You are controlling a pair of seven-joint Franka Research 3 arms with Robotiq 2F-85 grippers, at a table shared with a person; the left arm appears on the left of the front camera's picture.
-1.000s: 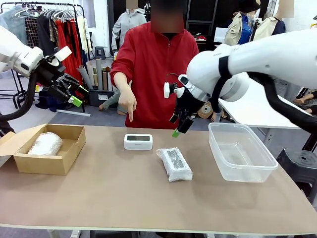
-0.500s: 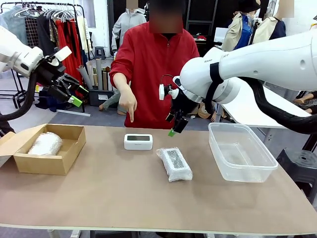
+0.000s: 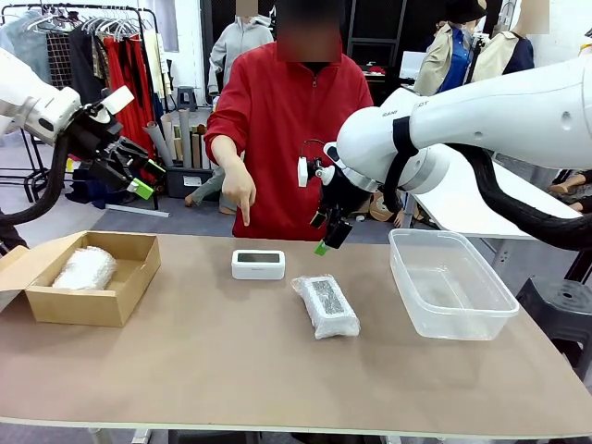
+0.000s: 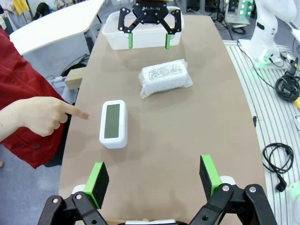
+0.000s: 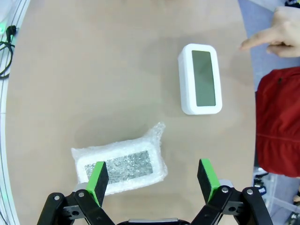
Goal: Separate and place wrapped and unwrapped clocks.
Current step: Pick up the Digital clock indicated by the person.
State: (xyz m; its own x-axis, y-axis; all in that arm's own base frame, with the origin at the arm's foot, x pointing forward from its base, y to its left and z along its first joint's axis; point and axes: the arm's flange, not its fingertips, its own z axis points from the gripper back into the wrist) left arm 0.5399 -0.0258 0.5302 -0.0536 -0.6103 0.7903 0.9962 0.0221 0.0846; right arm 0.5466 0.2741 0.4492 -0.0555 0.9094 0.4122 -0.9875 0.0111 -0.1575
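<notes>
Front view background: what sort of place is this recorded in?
Probably a workroom or studio shared with garment storage, not a home: a clothes rack of hanging garments behind the person, upright rolls on the floor, and loose cables beside the table.

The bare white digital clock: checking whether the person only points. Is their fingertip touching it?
Apart. The left wrist view shows brown tabletop between the person's pointing fingertip and the white digital clock.

Your left claw (image 3: 145,178) hangs open, raised high at the left; your right claw (image 3: 328,238) points down near the middle, jaws spread wide, gripping nothing.
</notes>
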